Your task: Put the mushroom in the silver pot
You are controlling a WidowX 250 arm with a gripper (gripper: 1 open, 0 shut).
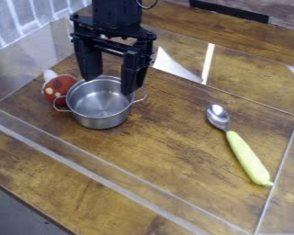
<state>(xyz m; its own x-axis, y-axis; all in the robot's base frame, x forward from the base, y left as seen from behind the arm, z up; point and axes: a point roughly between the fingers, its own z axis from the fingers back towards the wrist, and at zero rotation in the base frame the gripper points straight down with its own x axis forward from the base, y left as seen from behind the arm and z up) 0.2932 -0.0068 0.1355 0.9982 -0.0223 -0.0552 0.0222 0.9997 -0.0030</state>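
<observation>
The black robot arm (113, 27) reaches in at twelve o'clock, its gripper (110, 81) above the silver pot (103, 115), fingers apart. The spoon (244, 151) with its yellow-green handle (bowl end nearer the pot) lies at four o'clock from the pot. The red-capped mushroom (59, 87) sits at ten o'clock, just beside the pot, outside it.

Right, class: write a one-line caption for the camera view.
The robot's open hand above the silver pot, the red-capped mushroom still outside it.
</observation>
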